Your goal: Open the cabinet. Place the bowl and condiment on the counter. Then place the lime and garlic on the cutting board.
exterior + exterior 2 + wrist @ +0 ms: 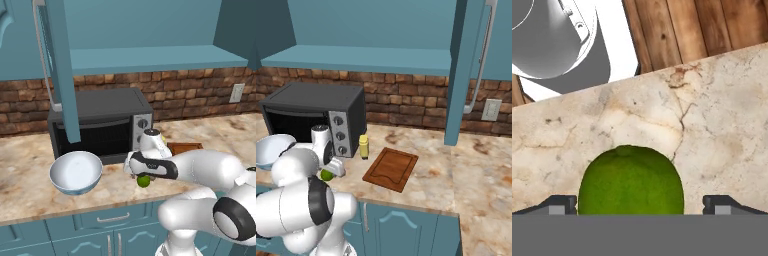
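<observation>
The end effector (640, 207) stood low over the table (722, 125) with its jaws spread wide, one finger tip on either side of the lime (631, 181) and a clear gap only on the right in the hand view, the left tip almost at the fruit; nothing was gripped yet. The lime sat on the marble directly beneath and between the fingers, near the front edge of the table in the left base view (144, 181).

The main risk, as I judged it, was the fruit's round shape: if the fingers closed off-centre or too high, the lime could squirt out and roll toward the table edge or against the condiment bottle (363, 147) just beyond the hand. A descent too deep could press the tips into the stone.

The cutting board (391, 168) lay beyond and to one side of the end effector, near but apart from the lime. The bowl (76, 172) rested on the table to the other side, in front of the toaster oven (100, 125).

The table was veined beige marble below a brick backsplash (406, 102), with teal cabinets and the cabinet door (60, 70) hanging open above.
</observation>
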